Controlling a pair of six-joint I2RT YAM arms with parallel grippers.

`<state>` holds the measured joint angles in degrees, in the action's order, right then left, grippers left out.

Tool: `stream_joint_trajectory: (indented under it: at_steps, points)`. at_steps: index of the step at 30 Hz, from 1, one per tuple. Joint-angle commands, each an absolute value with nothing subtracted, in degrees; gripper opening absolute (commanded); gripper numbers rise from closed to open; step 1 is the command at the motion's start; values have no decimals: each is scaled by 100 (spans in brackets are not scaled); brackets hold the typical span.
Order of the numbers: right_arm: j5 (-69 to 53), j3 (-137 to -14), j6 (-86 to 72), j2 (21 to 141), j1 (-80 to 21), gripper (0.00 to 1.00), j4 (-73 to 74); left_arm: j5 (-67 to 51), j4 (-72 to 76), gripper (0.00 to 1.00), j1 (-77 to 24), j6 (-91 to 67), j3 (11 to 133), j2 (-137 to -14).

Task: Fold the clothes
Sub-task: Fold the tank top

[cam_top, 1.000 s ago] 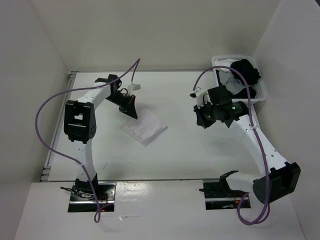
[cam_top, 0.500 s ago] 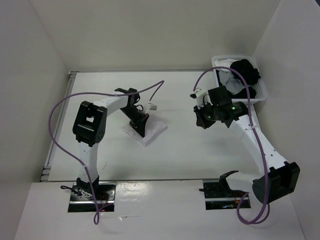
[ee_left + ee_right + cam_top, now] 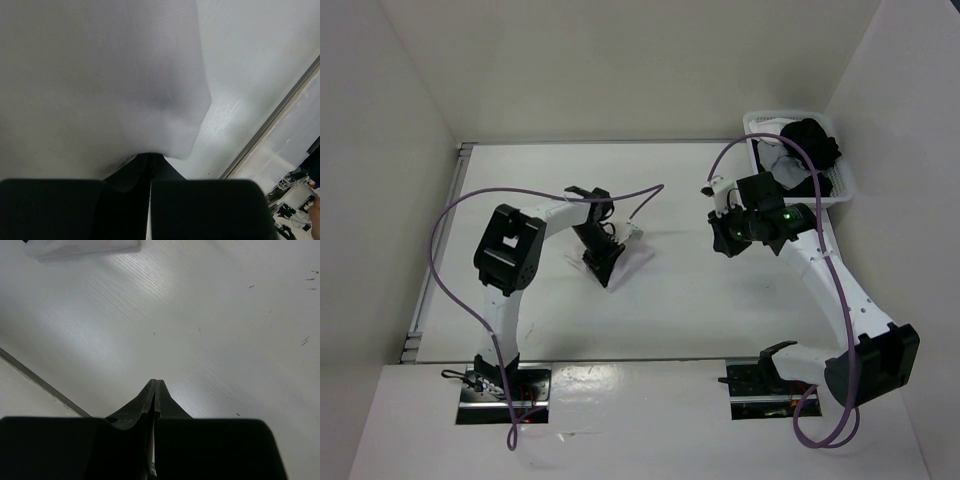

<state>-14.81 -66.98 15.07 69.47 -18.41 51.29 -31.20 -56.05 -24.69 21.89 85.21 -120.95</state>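
Note:
The clothes point(image 3: 636, 263) are one white garment lying as a small folded packet at the middle left of the table. My left gripper point(image 3: 602, 264) is shut and rests low over the packet's left part, covering much of it. In the left wrist view the clothes point(image 3: 100, 75) fill the upper left, and the shut left gripper point(image 3: 150, 156) has its tips touching the fabric's near edge, with no cloth seen between them. My right gripper point(image 3: 722, 240) is shut and empty, off to the right of the garment. In the right wrist view the right gripper point(image 3: 156, 382) hangs above bare table, with the clothes point(image 3: 85, 247) far off.
A white lattice basket point(image 3: 785, 116) with dark and white fabric in it stands at the back right corner. A metal rail point(image 3: 435, 250) runs along the table's left edge. White walls close in the left, back and right sides.
My left arm has swung right and toward the front, from the garment's back left corner onto the garment. The right arm has stayed almost still.

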Motion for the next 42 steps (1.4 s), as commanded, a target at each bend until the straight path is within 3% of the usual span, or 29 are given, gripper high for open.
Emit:
stream_joint_trajectory:
  at_steps: [1, 7, 11, 17, 26, 39, 42]
  points:
    - [-1459, -6688, 1459, 6768, -1802, 4, 4816, -2848, -5748, 0, -2461, 2092, 8525, -11796]
    - [-1871, -7057, 1564, 7101, -1802, 4, 4816, -2776, -6126, 0, -1943, 2092, 9025, -10532]
    - [-2582, -7373, 1748, 7934, -1802, 2, 4930, -3155, -5689, 0, -1548, 1829, 8730, -10003]
    - [-2760, -7523, 1802, 8341, -1916, 2, 4870, -3611, -5291, 0, -1266, 1828, 8139, -10668]
    - [-2585, -7128, 1802, 8218, -1916, 2, 4632, -4104, -5229, 0, -1213, 1934, 8543, -11890]
    - [-2584, -7198, 1749, 8218, -1916, 2, 4640, -3691, -5343, 0, -870, 1819, 8375, -12120]
    - [-2584, -7409, 1802, 8279, -1986, 2, 4781, -3691, -5484, 0, -817, 1881, 8560, -11691]
